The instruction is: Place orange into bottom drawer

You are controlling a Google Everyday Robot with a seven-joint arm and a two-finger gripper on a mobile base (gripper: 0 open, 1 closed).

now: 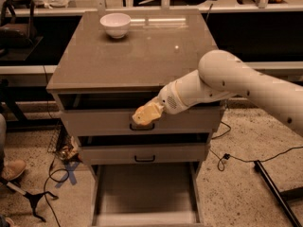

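Observation:
My gripper [144, 114] is at the end of the white arm, which reaches in from the right. It hangs in front of the top drawer's face, just above that drawer's black handle [142, 126]. It is well above the bottom drawer [147, 188], which is pulled out, with its flat floor bare. The orange's rounded edges show on both sides of the gripper's tip.
A white bowl [115, 24] stands at the back left of the cabinet top [137, 56]. The middle drawer [142, 152] is nearly closed. Cables and a blue tape cross lie on the floor to the left, and a black cable and a bar to the right.

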